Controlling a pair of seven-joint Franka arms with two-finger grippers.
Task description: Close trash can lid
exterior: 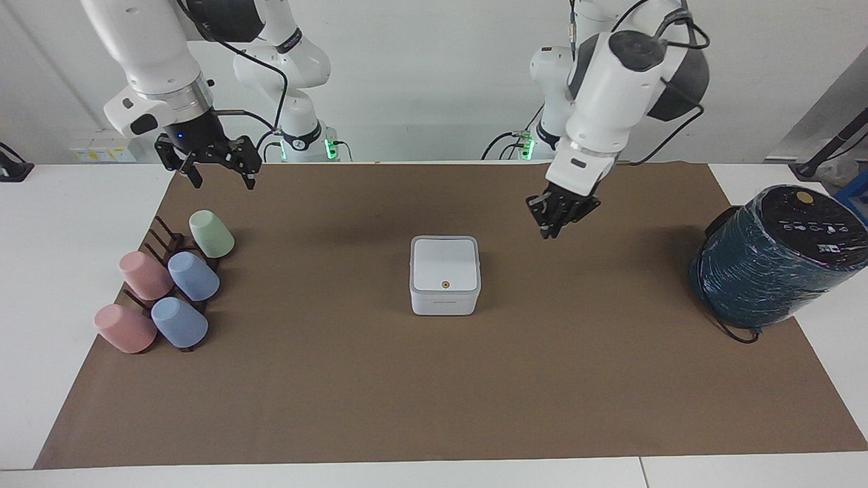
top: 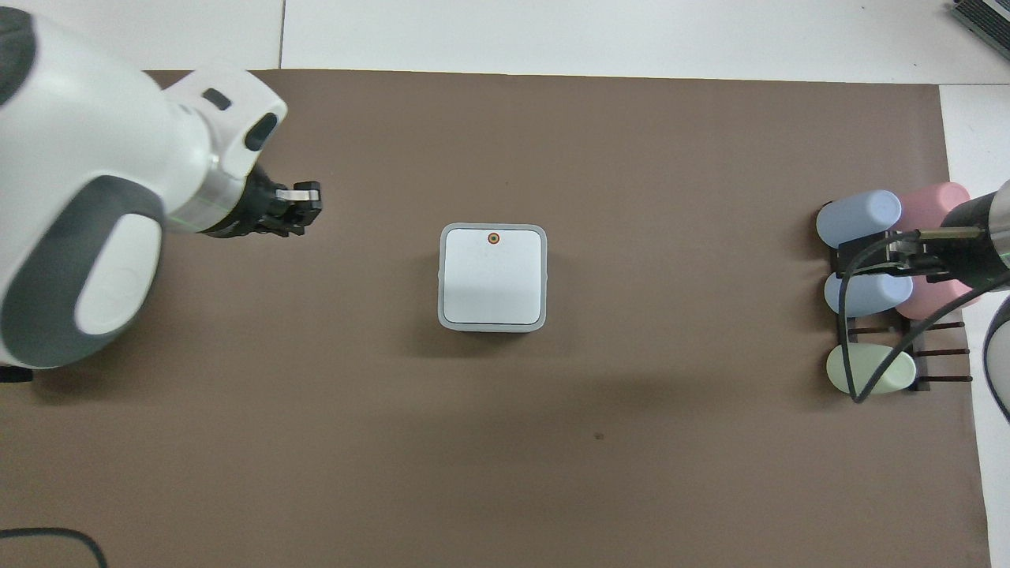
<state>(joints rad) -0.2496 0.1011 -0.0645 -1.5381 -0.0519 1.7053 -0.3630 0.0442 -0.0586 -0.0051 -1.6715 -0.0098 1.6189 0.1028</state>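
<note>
The white square trash can (exterior: 444,302) stands on the middle of the brown mat. Its lid (exterior: 445,263) lies flat and closed on it, orange dot up; the lid also shows in the overhead view (top: 493,278). My left gripper (exterior: 548,229) is slightly open and empty, raised in the air over the bare mat between the can and the left arm's end of the table, apart from the can; it also shows in the overhead view (top: 309,207). My right gripper (exterior: 224,180) is open and waits in the air over the mat's edge by the cup rack.
A dark rack (exterior: 166,245) with several pink, blue and green cups lying on it sits at the right arm's end. A large dark teal wrapped cylinder (exterior: 773,264) with a black cable stands at the left arm's end. The brown mat (exterior: 434,393) covers the table's middle.
</note>
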